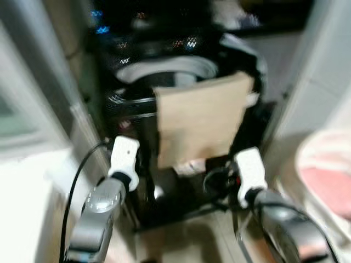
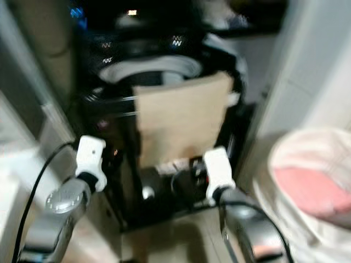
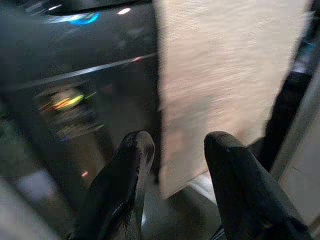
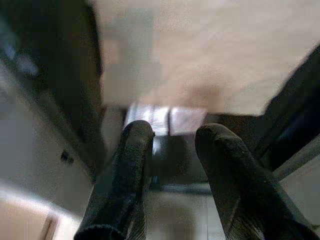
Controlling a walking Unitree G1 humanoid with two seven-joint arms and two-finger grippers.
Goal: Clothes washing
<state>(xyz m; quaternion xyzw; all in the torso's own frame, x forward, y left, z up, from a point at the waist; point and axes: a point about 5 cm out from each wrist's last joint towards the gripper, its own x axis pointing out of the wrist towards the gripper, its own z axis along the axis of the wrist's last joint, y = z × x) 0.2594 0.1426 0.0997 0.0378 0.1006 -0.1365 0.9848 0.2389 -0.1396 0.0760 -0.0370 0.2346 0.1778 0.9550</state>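
Observation:
A black top-loading washing machine [image 1: 129, 104] stands straight ahead, its grey drum rim [image 1: 164, 70] showing at the top. A tan cloth [image 1: 200, 118] hangs from the rim down over the machine's front. Both arms are raised toward the machine's lower front, one on each side of the cloth. My left gripper [image 3: 175, 145] is open, with the cloth's lower edge just beyond its fingertips. My right gripper [image 4: 172, 132] is also open and empty, pointing at the cloth's bottom edge and a small white label [image 4: 165, 120] under it. The pictures are blurred.
A white laundry bag [image 2: 312, 192] holding pink fabric sits on the floor at the right. A pale wall or cabinet [image 1: 27, 137] closes in on the left, and a white wall [image 1: 318, 66] on the right. A black cable [image 1: 74, 181] runs along the left arm.

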